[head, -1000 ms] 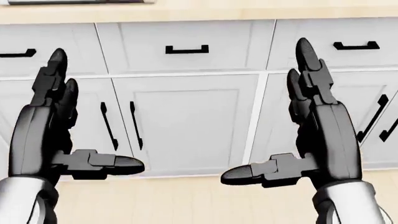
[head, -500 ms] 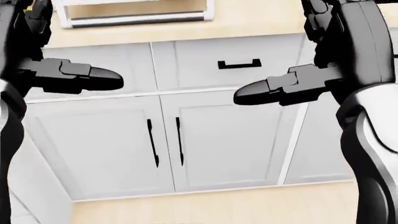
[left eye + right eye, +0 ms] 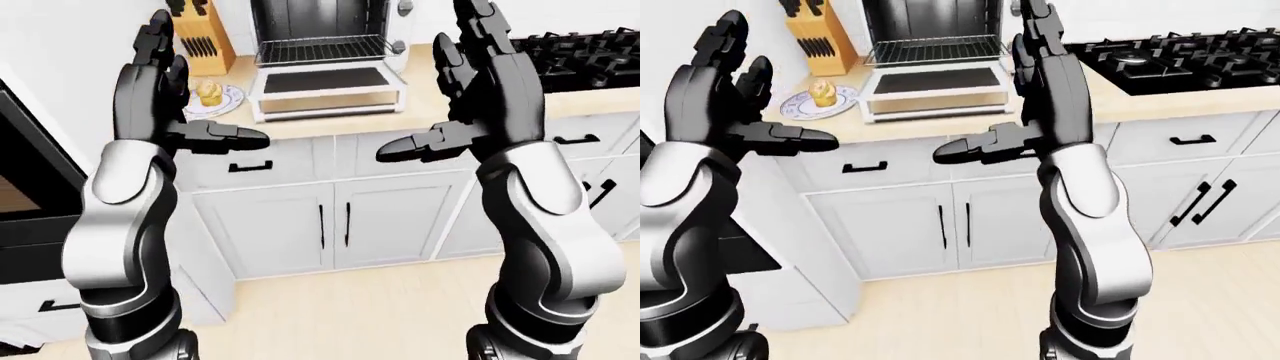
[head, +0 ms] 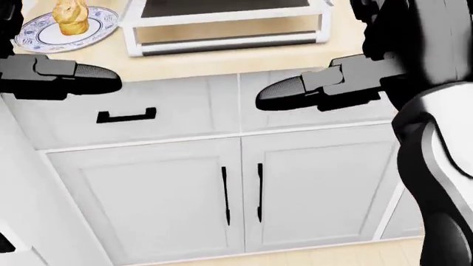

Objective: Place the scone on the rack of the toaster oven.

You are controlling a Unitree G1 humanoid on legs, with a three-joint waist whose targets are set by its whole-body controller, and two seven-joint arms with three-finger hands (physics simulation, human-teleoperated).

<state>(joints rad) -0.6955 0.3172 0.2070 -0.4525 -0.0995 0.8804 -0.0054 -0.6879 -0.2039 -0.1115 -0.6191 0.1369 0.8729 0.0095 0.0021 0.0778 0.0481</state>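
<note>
Scone (image 3: 822, 92) (plated) beyond raised left hand (image 3: 715, 90).

You face a pale wooden countertop (image 3: 1160, 101) running across the eye views, over white panelled base cabinets (image 4: 310, 183) with slim black bar handles (image 4: 225, 195). A black gas hob (image 3: 1185, 60) sits on the counter at the right-eye view's right. A light wooden knife block (image 3: 810, 34) stands at its upper left. Below you is light wood-plank flooring (image 3: 940, 315).
</note>
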